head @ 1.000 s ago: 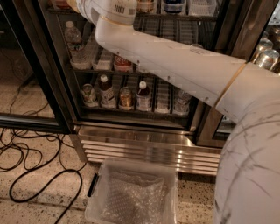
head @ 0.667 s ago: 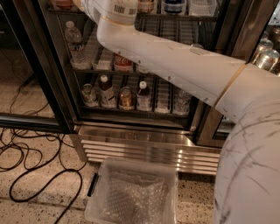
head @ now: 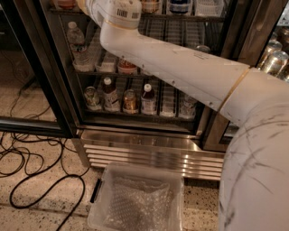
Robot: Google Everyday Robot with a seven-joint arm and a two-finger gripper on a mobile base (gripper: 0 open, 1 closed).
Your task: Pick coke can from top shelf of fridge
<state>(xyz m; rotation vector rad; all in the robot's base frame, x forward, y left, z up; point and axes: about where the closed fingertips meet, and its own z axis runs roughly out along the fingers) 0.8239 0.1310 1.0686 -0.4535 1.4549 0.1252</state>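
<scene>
The white arm point(head: 180, 67) reaches up into the fridge point(head: 144, 149) toward 11 o'clock. Its claw is past the picture's top edge, so I cannot tell if it is open or closed. The coke can point(head: 65, 3) sits on the top shelf point(head: 194, 18) at 11 o'clock, just beside the arm's end. Only its red bottom shows. A clear bin point(head: 135, 198) sits at 6 o'clock.

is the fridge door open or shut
Open: the door stands out to the left and the arm reaches in among the shelves. The gripper is out of view past the top edge.
</scene>
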